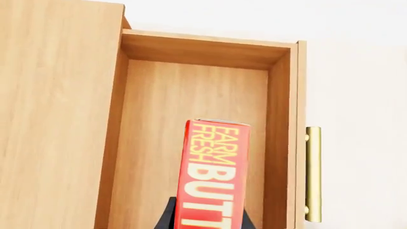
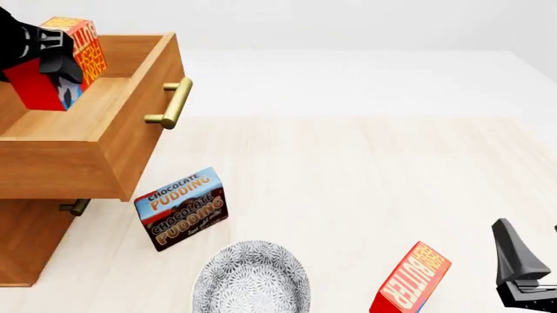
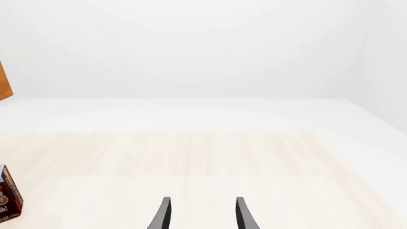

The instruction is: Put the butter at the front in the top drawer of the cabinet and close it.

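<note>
Simulated tabletop scene, pale wood table [image 2: 366,169], blank white surroundings

- The butter [image 2: 74,62]: a small red carton with orange-and-white lettering and a blue edge, clamped between the fingers of the left claw [image 2: 48,62], tilted, held above the open drawer's inside.
- The top drawer [image 2: 104,140]: honey-brown wood, pulled well out, directly beneath the left claw; its bare floor [image 1: 190,124] lies beyond the carton, and the brass bar handle [image 2: 172,103] sits on its front.
- The cabinet [image 2: 26,241]: honey-brown wood, below the left claw, its flat top [image 1: 54,109] beside the drawer.
</note>
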